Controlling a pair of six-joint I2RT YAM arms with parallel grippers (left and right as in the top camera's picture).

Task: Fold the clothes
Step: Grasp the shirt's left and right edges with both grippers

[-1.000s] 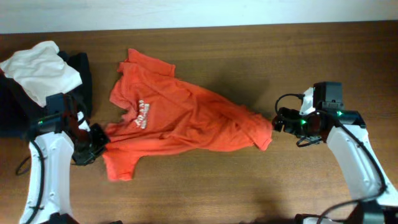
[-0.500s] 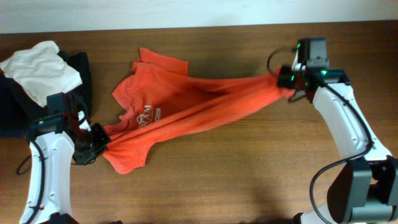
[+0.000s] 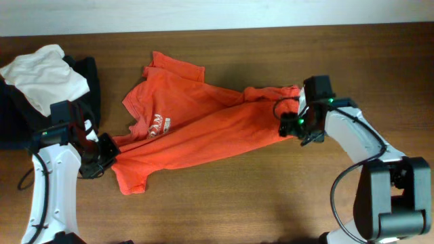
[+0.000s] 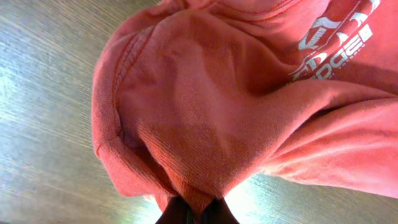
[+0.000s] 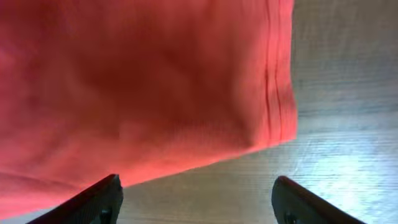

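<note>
Right pincer (image 3: 293, 127) lower than before, fingers apart beside T-shirt (image 3: 196, 129).

Soft, even light from above; faint shadows edge the shirt (image 3: 203, 129). Wrist views show glare on the table (image 5: 348, 155); the right one is slightly blurred.

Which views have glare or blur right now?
Left wrist: T-shirt in focus, weave visible; glare on the table beside and below it. Right wrist: fabric soft and out of focus; strong glare on the wood, lower right. Overhead: even light, sharp, no obvious glare.
</note>
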